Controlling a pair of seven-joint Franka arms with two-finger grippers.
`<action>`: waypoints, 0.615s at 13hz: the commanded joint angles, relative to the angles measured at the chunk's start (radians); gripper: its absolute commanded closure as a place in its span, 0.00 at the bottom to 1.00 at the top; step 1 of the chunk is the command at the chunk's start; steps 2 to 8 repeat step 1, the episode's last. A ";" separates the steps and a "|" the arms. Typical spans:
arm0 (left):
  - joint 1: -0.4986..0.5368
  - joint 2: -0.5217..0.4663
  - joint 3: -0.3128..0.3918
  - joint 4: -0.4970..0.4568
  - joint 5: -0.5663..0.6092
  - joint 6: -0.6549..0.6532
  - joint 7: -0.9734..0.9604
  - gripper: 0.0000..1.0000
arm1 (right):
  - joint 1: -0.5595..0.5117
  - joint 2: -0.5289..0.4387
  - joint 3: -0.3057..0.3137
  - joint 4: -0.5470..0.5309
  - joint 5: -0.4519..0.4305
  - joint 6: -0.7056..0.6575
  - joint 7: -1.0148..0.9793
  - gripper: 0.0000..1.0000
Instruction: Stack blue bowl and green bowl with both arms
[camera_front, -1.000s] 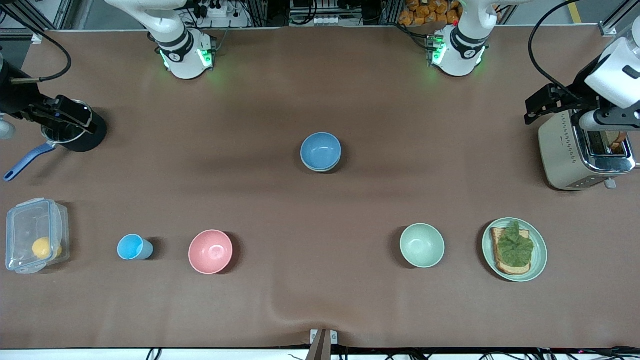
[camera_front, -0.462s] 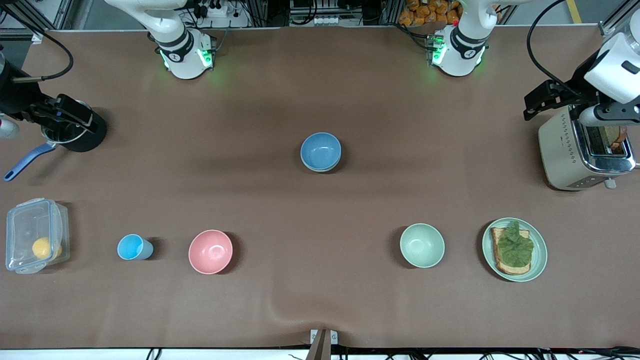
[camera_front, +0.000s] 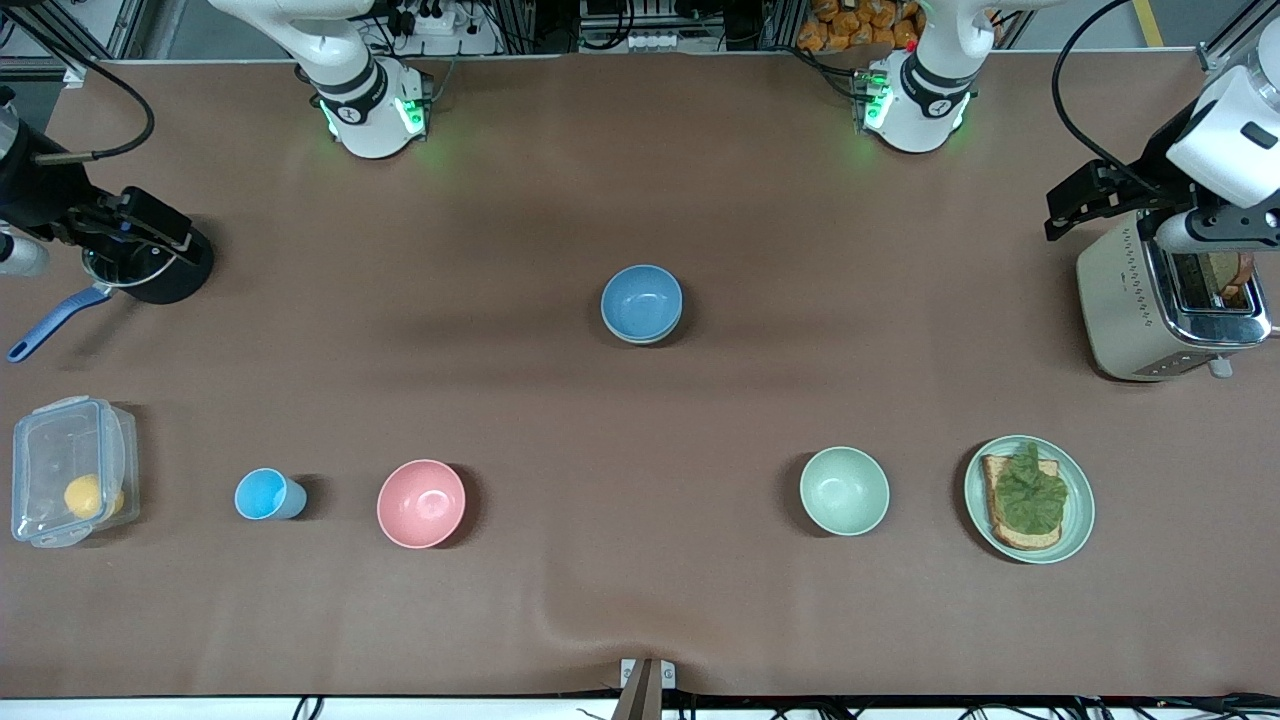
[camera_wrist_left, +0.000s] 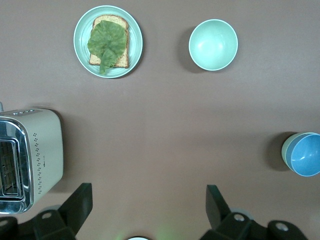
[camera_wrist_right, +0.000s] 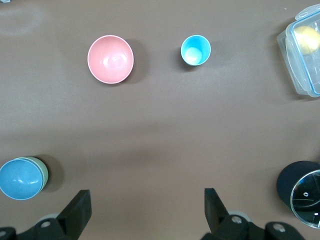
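Observation:
The blue bowl (camera_front: 641, 300) sits nested in the green bowl (camera_front: 655, 339) at the middle of the table; only a sliver of green rim shows under it. The stack also shows in the left wrist view, blue bowl (camera_wrist_left: 305, 156) in green bowl (camera_wrist_left: 285, 152), and in the right wrist view, blue bowl (camera_wrist_right: 19, 179) in green bowl (camera_wrist_right: 44, 171). My left gripper (camera_front: 1095, 195) (camera_wrist_left: 148, 200) is open and empty, up over the toaster. My right gripper (camera_front: 140, 232) (camera_wrist_right: 146, 205) is open and empty, up over the black pot. Both are well away from the stack.
A pale mint bowl (camera_front: 844, 490) and a plate with toast (camera_front: 1075, 520) lie toward the left arm's end, near the toaster (camera_front: 1130, 310). A pink bowl (camera_front: 421, 503), light-blue cup (camera_front: 265, 494), clear lidded box (camera_front: 70, 470) and black pot (camera_front: 165, 280) lie toward the right arm's end.
Both hands have drifted slightly at the table's ends. The bowls have not moved.

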 joint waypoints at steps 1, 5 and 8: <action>0.004 -0.022 -0.004 -0.014 -0.024 -0.001 -0.018 0.00 | 0.018 -0.018 -0.014 -0.016 -0.017 -0.001 -0.001 0.00; 0.004 -0.022 -0.004 -0.014 -0.024 -0.001 -0.018 0.00 | 0.018 -0.018 -0.014 -0.016 -0.017 -0.001 -0.001 0.00; 0.004 -0.022 -0.004 -0.014 -0.024 -0.001 -0.018 0.00 | 0.018 -0.018 -0.014 -0.016 -0.017 -0.001 -0.001 0.00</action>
